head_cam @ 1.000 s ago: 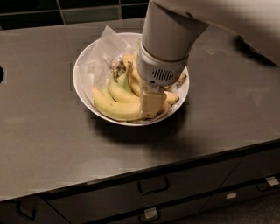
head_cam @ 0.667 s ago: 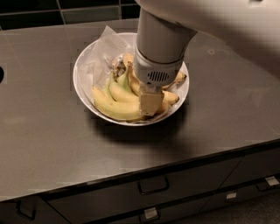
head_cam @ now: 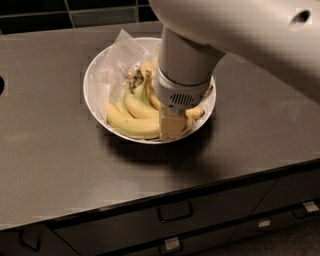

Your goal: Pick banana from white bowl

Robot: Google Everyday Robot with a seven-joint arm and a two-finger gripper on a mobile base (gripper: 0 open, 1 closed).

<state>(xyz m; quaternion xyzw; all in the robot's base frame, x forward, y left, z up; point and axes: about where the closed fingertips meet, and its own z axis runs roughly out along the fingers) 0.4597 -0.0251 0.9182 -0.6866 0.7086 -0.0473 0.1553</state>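
Note:
The white bowl (head_cam: 95, 75) with crinkled paper lining sits on the dark counter and holds several bananas. The banana (head_cam: 131, 126), the largest, pale yellow and curved, lies along the bowl's front edge. Shorter bananas (head_cam: 140, 106) lie behind it. My gripper (head_cam: 172, 125) reaches down into the bowl from the upper right, at the right end of the large banana. The thick grey wrist above hides the bowl's middle and right side.
The dark counter (head_cam: 60, 170) spreads around the bowl. Its front edge runs above drawers with handles (head_cam: 175, 212). A dark tiled wall (head_cam: 70, 12) stands behind. A round dark opening (head_cam: 1, 85) sits at the left edge.
The gripper has barely moved over the bowl, covering about the same part of it. The bananas have not moved.

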